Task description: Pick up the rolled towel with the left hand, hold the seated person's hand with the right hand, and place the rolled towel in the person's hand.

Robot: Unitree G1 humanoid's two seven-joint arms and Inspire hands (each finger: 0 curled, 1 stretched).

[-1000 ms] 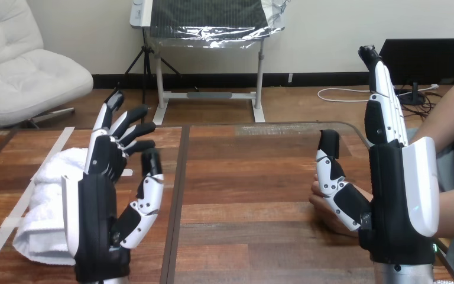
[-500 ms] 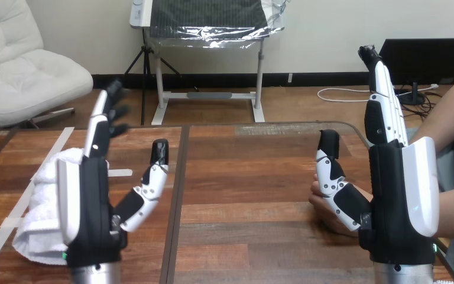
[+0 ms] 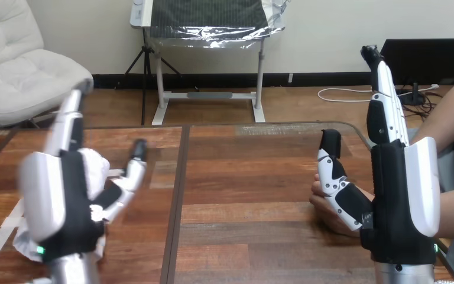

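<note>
Towel (image 3: 99,168), white and rolled, lies on the table (image 3: 242,195) at its left side, and most of it is covered from this angle by the left hand (image 3: 59,201). One soft white patch of it shows between that hand's palm and thumb, and another peeks out below the hand near the view's lower left corner. The left hand stands upright in front of the towel with its white back shell turned to the camera. Its fingers (image 3: 68,121) are stretched straight up and its thumb (image 3: 129,174) is spread out toward the table's middle, so the hand is released and grasps nothing. Whether its palm touches the towel I cannot tell. A dark seam (image 3: 177,195) runs down the tabletop just right of that thumb. At the right side the right hand (image 3: 399,195) also stands upright, edge on. Its fingers (image 3: 384,100) point straight up, and its thumb (image 3: 334,177) is held out to the left and slightly raised. The person's hand (image 3: 325,207) rests low on the table just behind that thumb, between thumb and palm, reaching in from the right. The thumb overlaps it, but nothing is curled round it, so this hand too is released. Towel and person's hand are well apart, with bare wood between them.
</note>
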